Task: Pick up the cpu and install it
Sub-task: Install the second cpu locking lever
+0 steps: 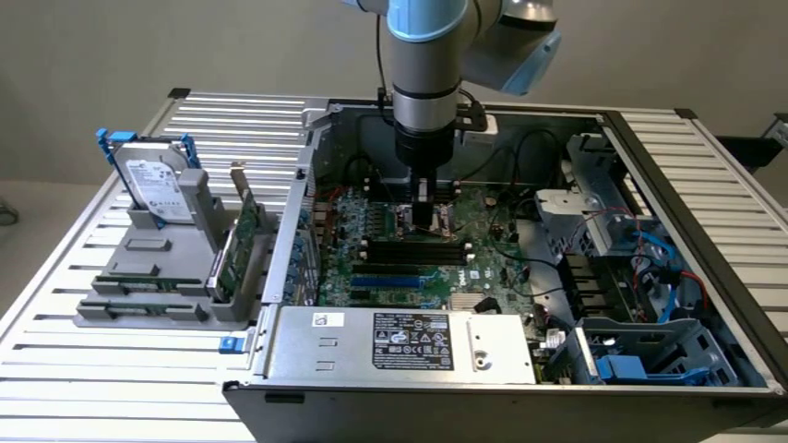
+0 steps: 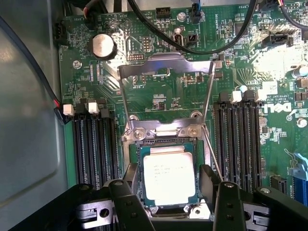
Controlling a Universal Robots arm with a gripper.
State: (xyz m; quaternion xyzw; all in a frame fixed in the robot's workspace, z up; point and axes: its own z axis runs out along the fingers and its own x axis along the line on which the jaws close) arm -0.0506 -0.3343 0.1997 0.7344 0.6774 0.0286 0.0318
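Two memory-slot banks flank the socketed cpu under the spread gripper.

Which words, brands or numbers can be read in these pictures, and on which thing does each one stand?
"DELL": printed in white on the green motherboard, seen upside down in the wrist view.
Small print on the cpu: too blurred to read.
White label on the hard drive: too small to read.
Black label on the power supply: too small to read.
Fine white print elsewhere on the motherboard: not readable.
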